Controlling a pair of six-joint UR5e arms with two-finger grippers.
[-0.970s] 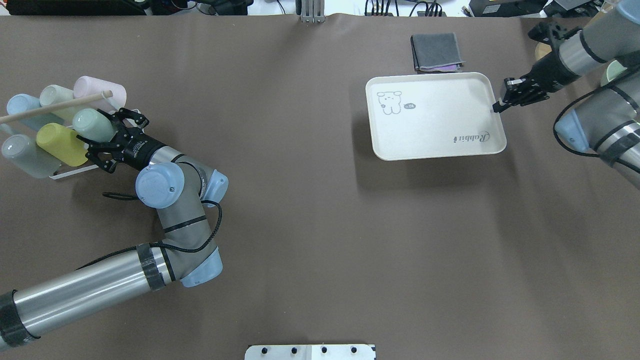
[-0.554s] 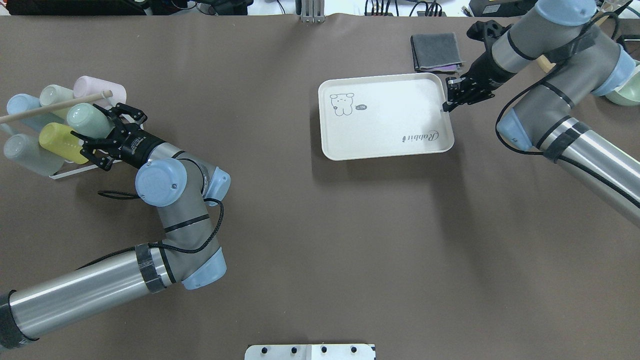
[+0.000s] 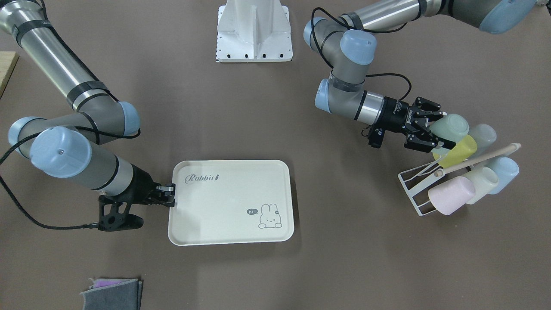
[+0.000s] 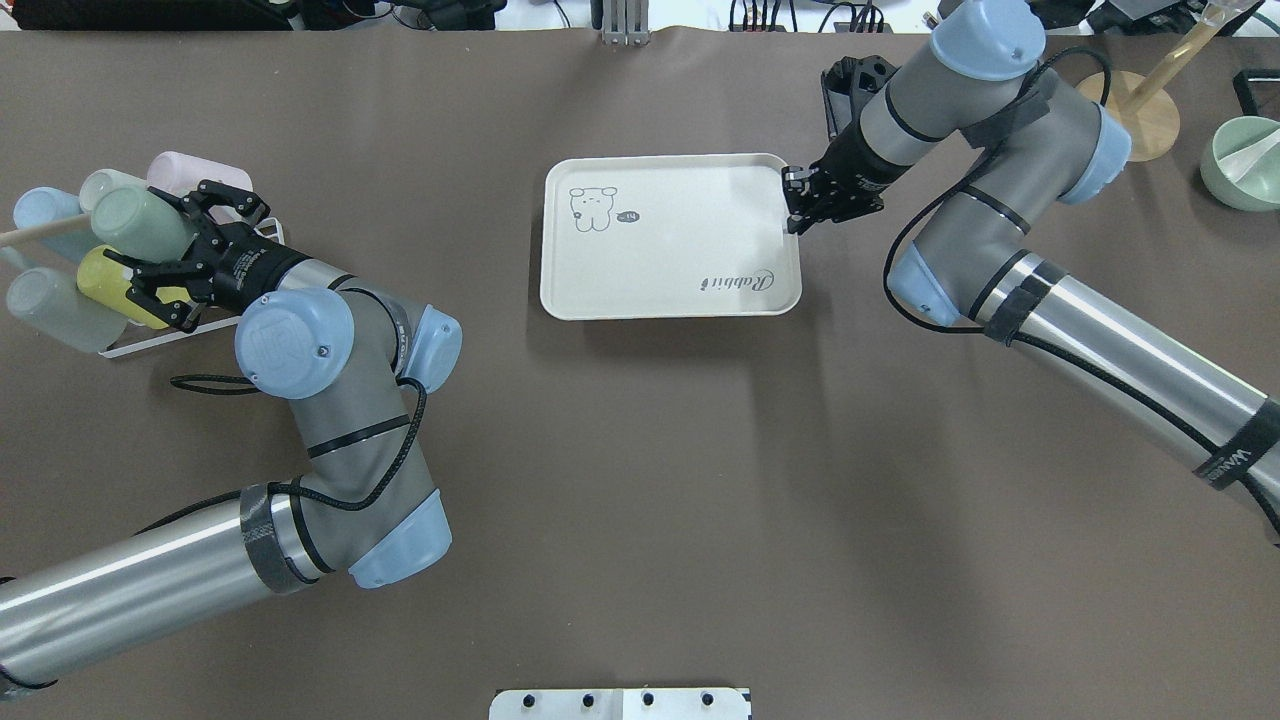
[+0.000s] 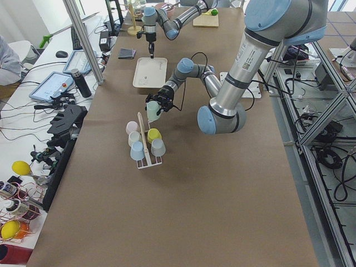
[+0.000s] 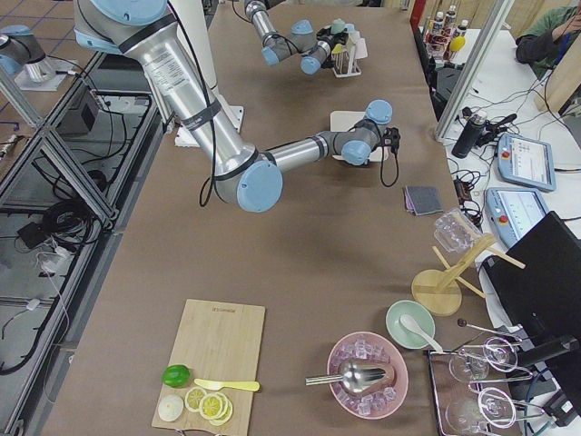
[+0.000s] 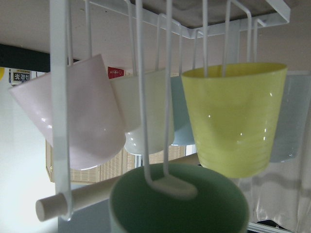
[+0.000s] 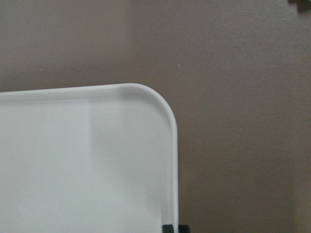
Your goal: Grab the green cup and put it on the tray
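The green cup is upside down at the white wire rack on the table's left. My left gripper is shut on it, one finger on each side. In the left wrist view the green cup fills the bottom edge with a wire peg still inside its mouth. The cream tray with the "Rabbit" script is held up above the table at the middle back. My right gripper is shut on the tray's right rim. In the front view the right gripper pinches the tray at its edge.
The rack also holds a yellow-green cup, a grey-blue cup, a pink cup and others under a wooden dowel. A grey folded cloth, a wooden stand and a green bowl are at the right.
My right gripper has carried the tray well to the left above the table. My left gripper has moved up and left with the green cup in it.
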